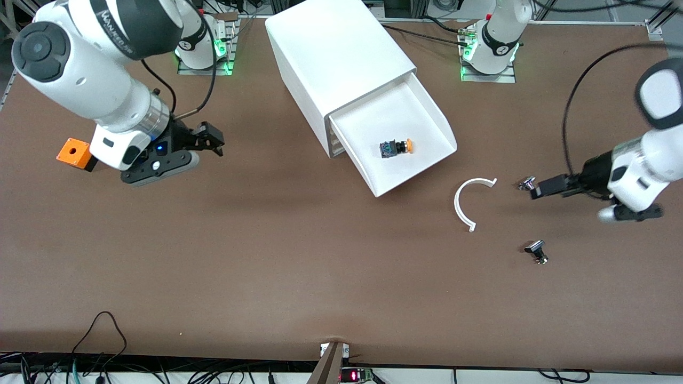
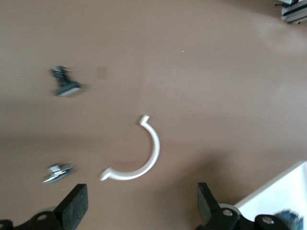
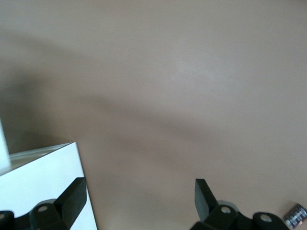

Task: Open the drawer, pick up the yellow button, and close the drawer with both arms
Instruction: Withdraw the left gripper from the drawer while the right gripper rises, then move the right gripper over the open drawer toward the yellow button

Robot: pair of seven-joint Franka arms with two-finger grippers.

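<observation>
Brown table point(image 1: 267, 256) holds open drawer point(image 1: 427, 114) containing button point(image 1: 396, 148).

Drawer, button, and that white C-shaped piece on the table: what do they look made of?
Drawer: looks like smooth matte white plastic, thin uniform walls, no grain; painted sheet can't be ruled out.
Button: likely plastic, glossy orange cap on a black-and-blue body.
C-shaped piece: probably rigid white plastic, a thin even strip holding its curve, matte.
</observation>
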